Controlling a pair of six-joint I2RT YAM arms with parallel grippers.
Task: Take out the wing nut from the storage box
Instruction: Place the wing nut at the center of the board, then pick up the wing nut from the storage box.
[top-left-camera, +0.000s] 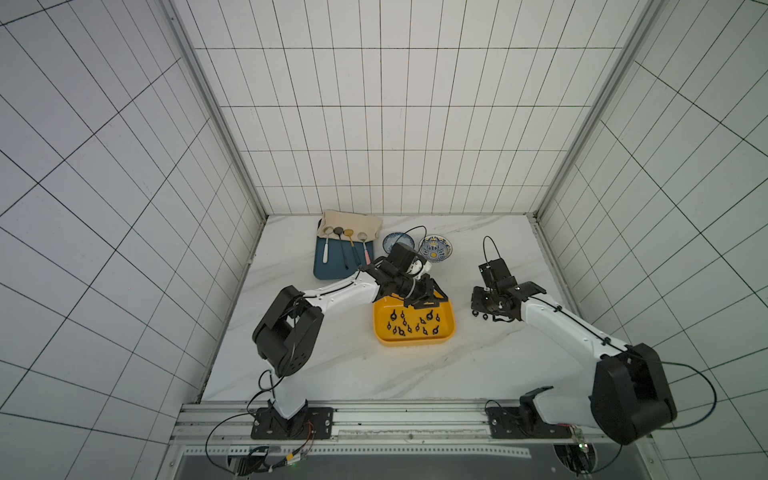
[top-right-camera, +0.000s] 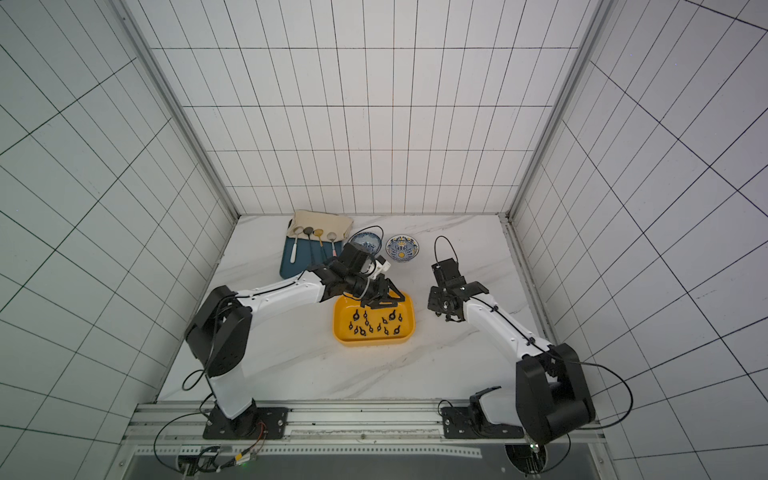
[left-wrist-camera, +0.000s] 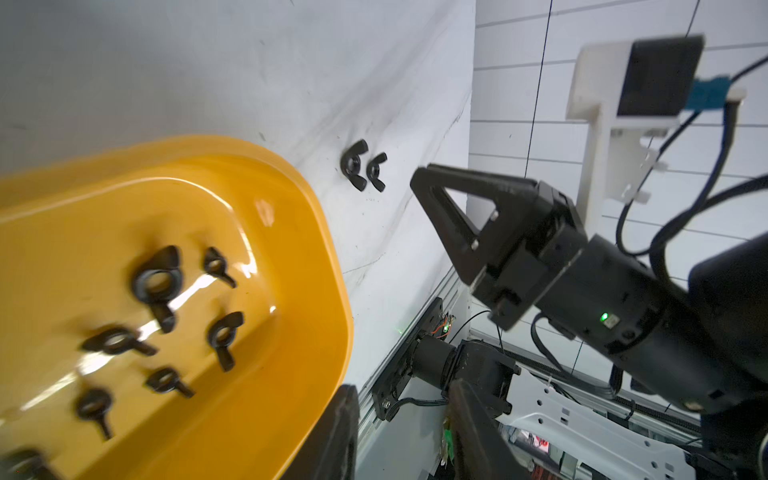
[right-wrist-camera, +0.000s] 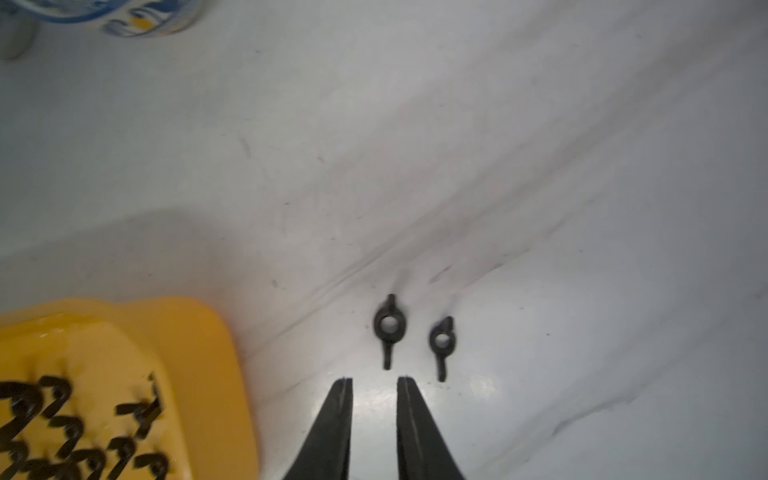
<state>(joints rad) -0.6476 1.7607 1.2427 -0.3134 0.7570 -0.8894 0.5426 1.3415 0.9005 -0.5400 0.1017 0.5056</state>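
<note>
The white marbled surface (top-left-camera: 332, 374) carries all items. The left arm (top-left-camera: 332, 293) extends from the near left towards the centre. The right arm (top-left-camera: 561, 328) extends from the near right.

The storage box (top-left-camera: 413, 341), a shallow yellow tray, sits flat at the centre of the surface. A dark-blue tray (top-left-camera: 328, 270) lies at the far left. A beige cloth (top-left-camera: 353, 220) covers its far end, and four spoons (top-left-camera: 345, 245) lie side by side on it. Two patterned blue bowls (top-left-camera: 434, 248) stand right of that tray, beyond the storage box.

The left end effector (top-left-camera: 426, 302) hangs over the far part of the storage box, fingers spread, with nothing between them. The right end effector (right-wrist-camera: 375, 382) is right of the storage box, low over the surface. Its fingers stand a small gap apart and grip nothing.

A batch of black wing nuts (top-left-camera: 409, 324) lies scattered on the storage box floor. Two loose wing nuts (right-wrist-camera: 388, 328) lie on the surface right of the storage box and apart from it. They sit side by side, not touching, just beyond the right fingertips.
</note>
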